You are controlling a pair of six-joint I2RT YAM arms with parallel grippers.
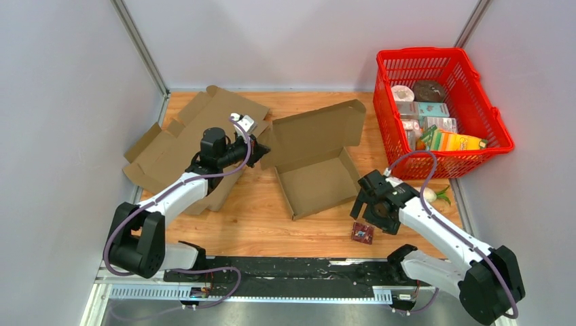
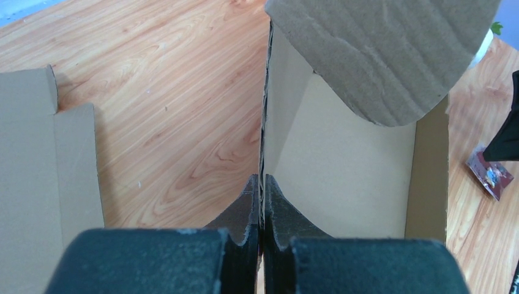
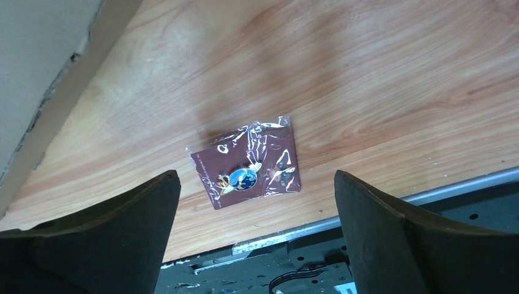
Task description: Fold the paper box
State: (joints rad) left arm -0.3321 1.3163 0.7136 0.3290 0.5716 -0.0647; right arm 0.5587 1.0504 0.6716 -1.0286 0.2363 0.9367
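Note:
The brown paper box (image 1: 319, 178) stands half folded mid-table, its tray open upward and its lid (image 1: 314, 130) raised at the back. My left gripper (image 1: 261, 149) is shut on the left end of the box's raised lid; in the left wrist view the lid edge (image 2: 264, 122) runs up from between my pinched fingers (image 2: 252, 202), with the tray floor (image 2: 343, 177) to the right and a curved lid flap (image 2: 379, 55) above. My right gripper (image 1: 362, 209) is open and empty, right of the box, over a small brown plastic packet (image 3: 248, 164) near the table's front edge.
Flat unfolded cardboard blanks (image 1: 180, 146) lie at the back left under my left arm. A red basket (image 1: 438, 112) of groceries stands at the back right. A white and green item (image 1: 435, 195) lies in front of the basket. The packet also shows in the top view (image 1: 363, 233).

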